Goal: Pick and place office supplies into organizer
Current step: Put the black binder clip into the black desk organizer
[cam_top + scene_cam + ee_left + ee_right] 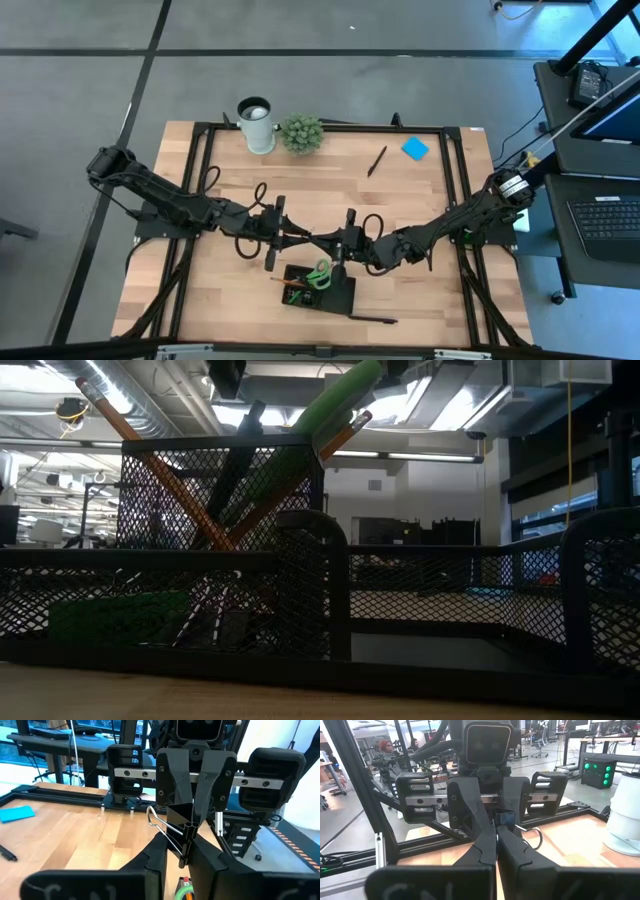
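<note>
A small black binder clip (186, 827) with silver wire handles hangs in the air between my two grippers, above the black mesh organizer (340, 297) near the table's front edge. My left gripper (299, 237) comes from the left and my right gripper (327, 240) from the right, both level and both shut on the clip. Green-handled scissors (319, 272) and an orange pencil (290, 282) lean in the organizer. In the low view, pencils (170, 490) and a green handle (335, 405) stick up from its tall compartment. My left gripper pinches the clip's end nearest to it (183, 854) between its two fingers (156, 857), coming level from the table's left. The clip is clear of the table. My right gripper pinches the clip's black body (192, 820) between its two fingertips (206, 795), level from the table's right. One wire handle (156, 821) sticks out sideways.
A black pen (376, 160) and a blue sticky-note pad (415, 148) lie at the far right. Another pen (375, 320) lies by the organizer's near right corner. A white cup (256, 124) and a small potted plant (301, 132) stand at the far edge.
</note>
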`<act>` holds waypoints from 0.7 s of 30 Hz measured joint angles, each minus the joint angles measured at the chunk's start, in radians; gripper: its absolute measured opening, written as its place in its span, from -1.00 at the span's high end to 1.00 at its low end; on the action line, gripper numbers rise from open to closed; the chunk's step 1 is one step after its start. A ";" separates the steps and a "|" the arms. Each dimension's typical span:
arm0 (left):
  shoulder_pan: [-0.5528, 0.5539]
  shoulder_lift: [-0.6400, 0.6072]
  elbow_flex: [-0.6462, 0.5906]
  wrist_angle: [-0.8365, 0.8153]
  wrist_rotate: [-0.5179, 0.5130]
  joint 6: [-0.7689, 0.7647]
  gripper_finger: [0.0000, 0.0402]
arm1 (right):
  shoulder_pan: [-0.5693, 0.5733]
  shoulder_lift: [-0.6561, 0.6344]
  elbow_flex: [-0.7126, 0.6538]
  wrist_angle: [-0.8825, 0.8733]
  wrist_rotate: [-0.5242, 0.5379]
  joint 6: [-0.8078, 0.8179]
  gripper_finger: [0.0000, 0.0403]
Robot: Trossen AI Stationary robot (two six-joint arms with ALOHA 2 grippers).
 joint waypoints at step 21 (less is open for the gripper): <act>0.000 0.000 0.000 0.001 0.009 0.009 0.76 | 0.003 0.002 0.000 -0.002 -0.011 -0.015 0.82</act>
